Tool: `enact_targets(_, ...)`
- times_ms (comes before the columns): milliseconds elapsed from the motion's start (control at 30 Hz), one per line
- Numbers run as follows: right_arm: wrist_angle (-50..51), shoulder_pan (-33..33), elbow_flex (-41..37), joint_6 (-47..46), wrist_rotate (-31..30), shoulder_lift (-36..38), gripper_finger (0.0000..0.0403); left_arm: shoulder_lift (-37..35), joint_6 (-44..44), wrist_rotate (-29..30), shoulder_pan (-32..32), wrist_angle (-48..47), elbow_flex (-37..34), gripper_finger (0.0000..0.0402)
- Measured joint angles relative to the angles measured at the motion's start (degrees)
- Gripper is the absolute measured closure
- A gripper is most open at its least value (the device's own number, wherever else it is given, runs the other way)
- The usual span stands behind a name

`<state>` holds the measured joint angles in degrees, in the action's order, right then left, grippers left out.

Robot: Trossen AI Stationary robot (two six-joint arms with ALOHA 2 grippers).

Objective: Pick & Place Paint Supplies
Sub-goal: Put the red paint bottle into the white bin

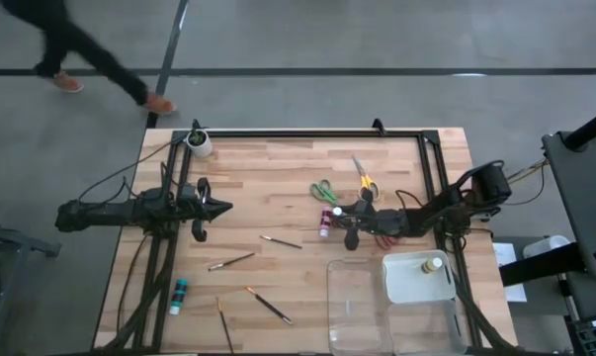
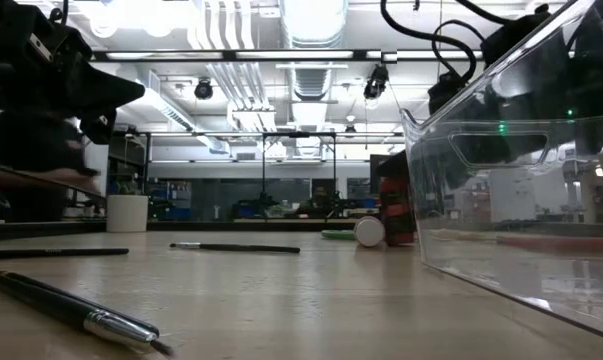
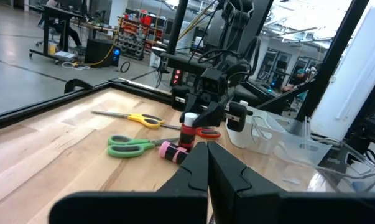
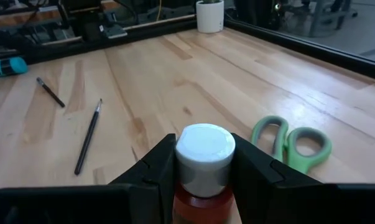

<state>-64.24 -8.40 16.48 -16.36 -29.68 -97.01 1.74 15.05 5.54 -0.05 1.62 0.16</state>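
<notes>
My right gripper (image 1: 345, 216) (image 4: 204, 152) is mid-table, shut on a red paint bottle (image 3: 187, 134) with a white cap. A pink bottle (image 1: 324, 224) lies on its side next to it. Green scissors (image 1: 322, 191), yellow scissors (image 1: 363, 178) and red-handled scissors (image 3: 207, 132) lie flat close by. A teal bottle (image 1: 179, 295) and several thin brushes (image 1: 230, 262) lie nearer the left and near edges. A yellow bottle (image 1: 433, 265) sits in the white tray (image 1: 362, 311). My left gripper (image 1: 216, 208) (image 3: 207, 171) waits shut above the table's left half. My right gripper pinches the red bottle by its white cap (image 4: 204, 144), one finger (image 4: 159, 165) on each side. The fingers slant down at it from the table's right side. The bottle stays upright; whether its base rests on the table I cannot tell.
A small white cup (image 1: 200, 144) stands at the far left corner. The clear tray fills the near right corner, just in front of my right gripper. A black frame rail (image 1: 307, 133) runs along the far edge. A person (image 1: 80, 49) walks on the floor beyond the table.
</notes>
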Motion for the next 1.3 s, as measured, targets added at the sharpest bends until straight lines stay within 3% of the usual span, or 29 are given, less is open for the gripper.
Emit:
enact_targets(133,-2.1,0.0,0.0,0.3,-0.1,-1.5,0.0293,0.0,0.0,0.0,0.0,0.0,0.0,0.0401)
enact_targets(400,-1.8,0.0,-0.2,0.3,-0.5,-1.6,0.0251,0.0,0.0,0.0,0.0,0.0,0.0,0.0401)
enact_targets(1300,-2.4,0.0,-0.1,-1.7,-1.6,-0.9,0.0239,0.0,0.0,0.0,0.0,0.0,0.0,0.0401)
